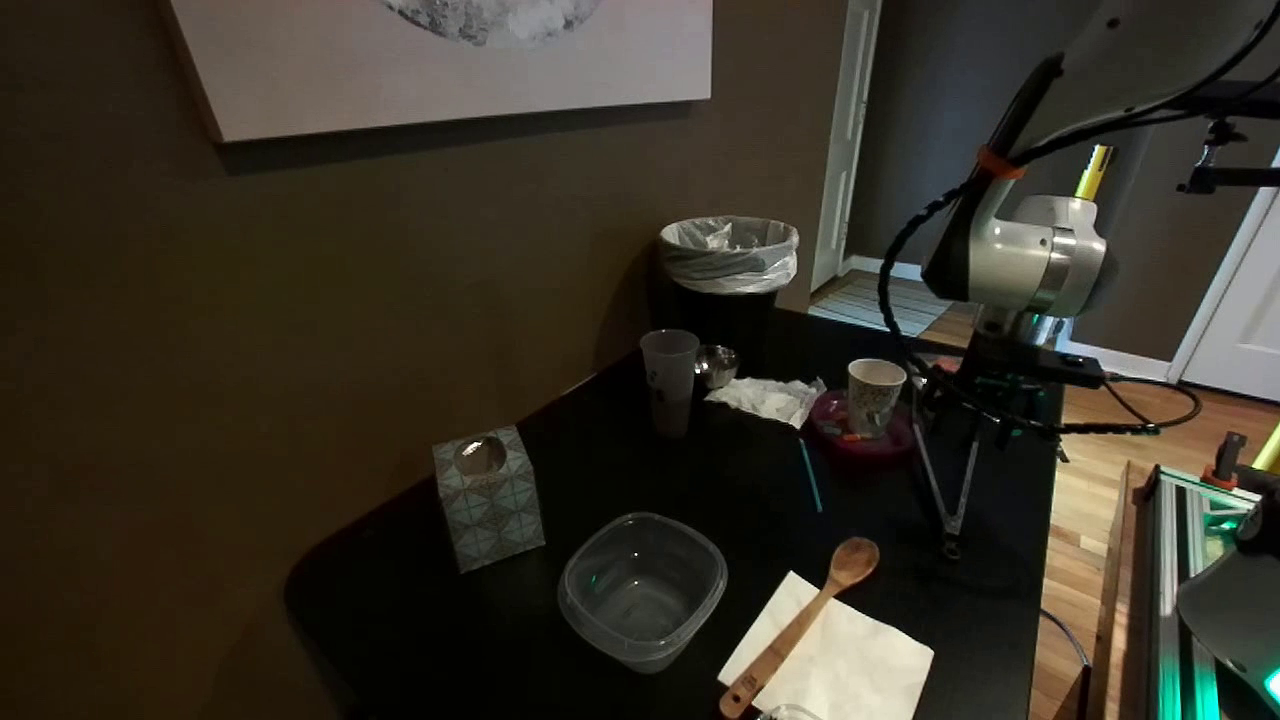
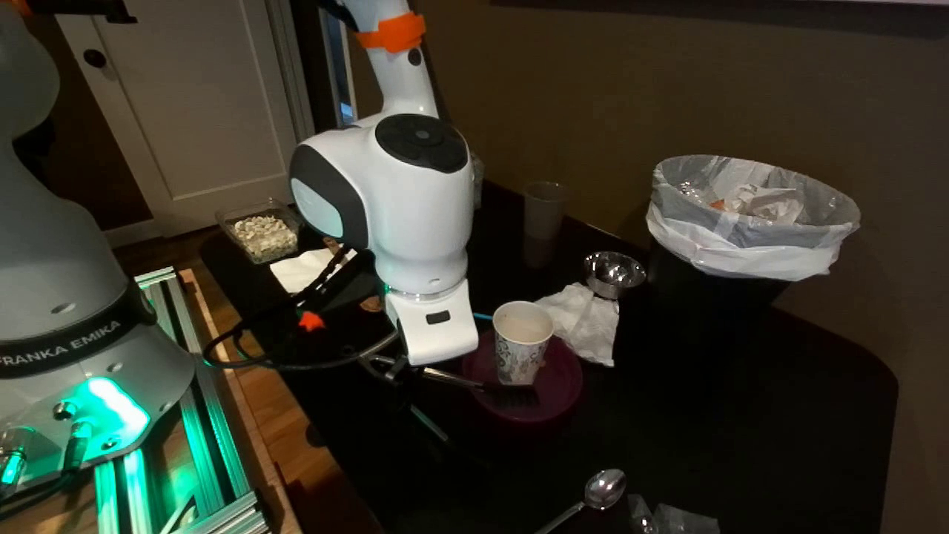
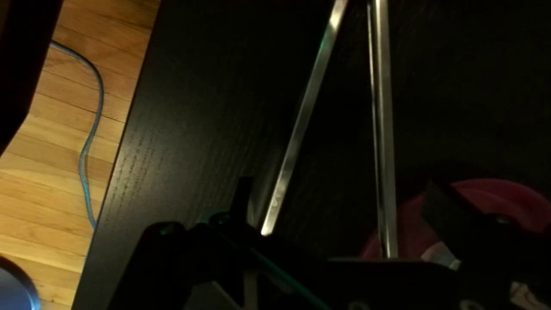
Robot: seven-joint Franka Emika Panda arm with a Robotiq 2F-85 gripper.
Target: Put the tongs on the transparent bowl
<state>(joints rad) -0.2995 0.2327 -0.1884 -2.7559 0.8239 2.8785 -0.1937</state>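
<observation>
In the wrist view the picture's edge cut off the joined end of the tongs [image 3: 385, 129], and we found their opposite ends covered by the dark gripper [image 3: 338, 183]. The transparent bowl [image 1: 645, 600] was hidden from us behind the robot arm [image 2: 422, 215] in an exterior view, where the near edge also cut off the handle of the metal spoon [image 2: 605, 489]. We could not read the small lettering on the wooden spoon [image 1: 795, 632] or the blurred print on the tall plastic cup [image 1: 670, 385].

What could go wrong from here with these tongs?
The open jaws may squeeze the splayed tongs unevenly, making them twist or slip. In the wrist view, one side overlaps the purple dish, so lifting might jog it and tip the patterned cup on top. Such long tongs could also slide off the rim of the transparent bowl.
</observation>
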